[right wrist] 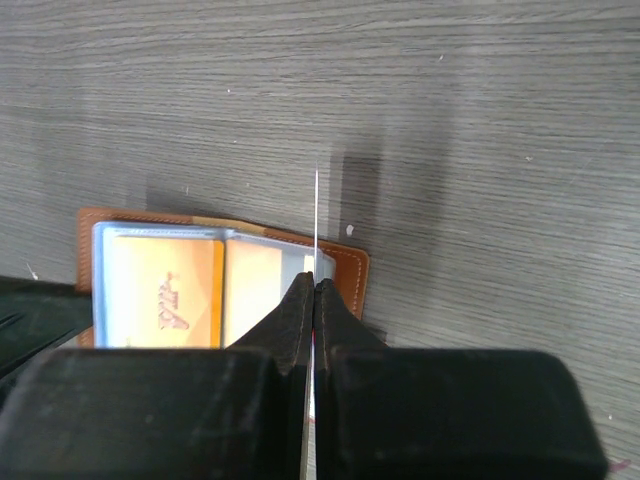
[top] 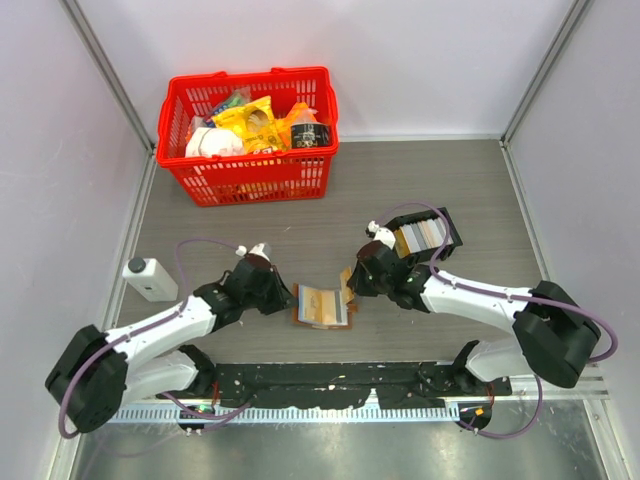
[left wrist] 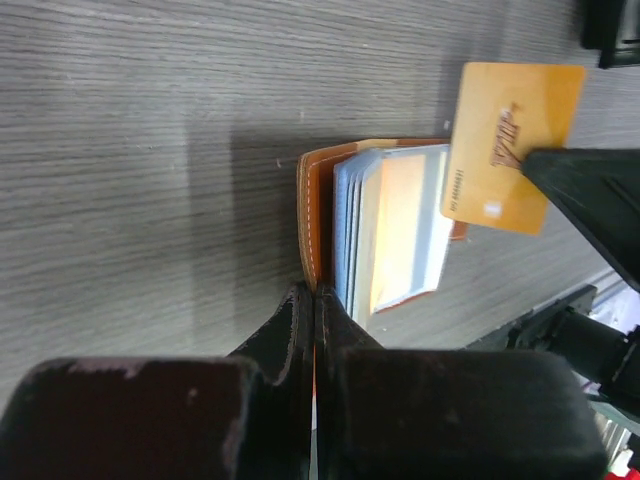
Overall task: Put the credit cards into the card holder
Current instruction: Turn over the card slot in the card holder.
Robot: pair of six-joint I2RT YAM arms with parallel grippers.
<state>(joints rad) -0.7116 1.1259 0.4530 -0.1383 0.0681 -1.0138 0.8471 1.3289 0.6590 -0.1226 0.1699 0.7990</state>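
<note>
Right now both arms meet over the card holder (top: 322,306), which lies open on the grey table (top: 420,180) between them. The left gripper (left wrist: 315,300) has its jaws pressed together with only a sliver of brown leather between them; it pinches the holder's near edge, and its own dark housing blocks the lower part of the left wrist view, so how far the leather reaches into the jaws I cannot tell. Just beyond its fingertips the holder's clear sleeves fan upward, one showing an orange card (left wrist: 398,225) inside.

The right gripper (right wrist: 316,285) is closed just as narrowly on a yellow-orange card (left wrist: 512,145). From its own camera that card is seen edge-on, a thin pale line rising from between the fingertips, so its face is unreadable there; the left wrist view shows it standing beside the holder's far edge, whether touching I cannot say. From above, the two gripper heads hide most of both grips.

Behind the right gripper sits a small black tray (top: 432,237) with more cards (top: 420,236) lined up in it, their colours hard to separate. Further off, beyond the left gripper, a red basket (top: 250,175) holds packaged goods, and a white device (top: 148,279) rests near the wall.
</note>
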